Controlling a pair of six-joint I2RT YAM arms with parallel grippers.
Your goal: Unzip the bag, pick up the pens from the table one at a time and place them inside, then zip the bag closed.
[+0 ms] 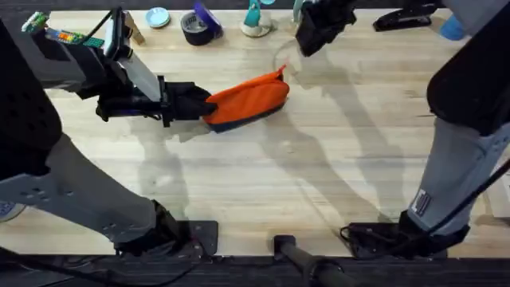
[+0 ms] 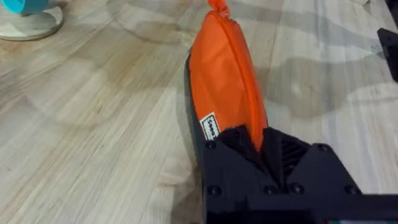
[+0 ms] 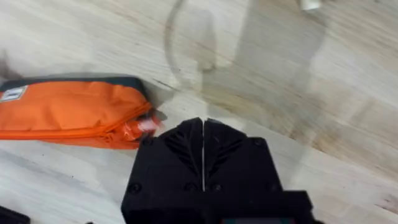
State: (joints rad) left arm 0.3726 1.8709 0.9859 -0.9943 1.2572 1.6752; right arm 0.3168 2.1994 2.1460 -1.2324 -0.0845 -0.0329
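So your bag (image 1: pixel 247 101) is lying on its side toward the far middle of the table (image 1: pixel 319 183), orange top facing up and the navy underside peeking out along the near edge. Your left gripper (image 1: pixel 201 104) is sitting at the bag's left end, and the overhead alone isn't telling you much there, just black fingers meeting orange fabric. The left wrist view is filling that in: the fingers (image 2: pixel 239 146) are clamped on the end of the bag (image 2: pixel 227 81), pinching the fabric right at the zipper seam, with a small white label (image 2: pixel 211 126) showing just beside them.

Your right gripper (image 1: pixel 312 38) is hanging over the far side of the table, near the bag's right end but apart from it. Its own wrist view is showing what the overhead isn't: the two fingers (image 3: pixel 180 146) are pressed together with nothing between them, and the orange zipper pull (image 3: pixel 142 126) is sitting just beside them. The zipper is looking closed along its whole visible length.
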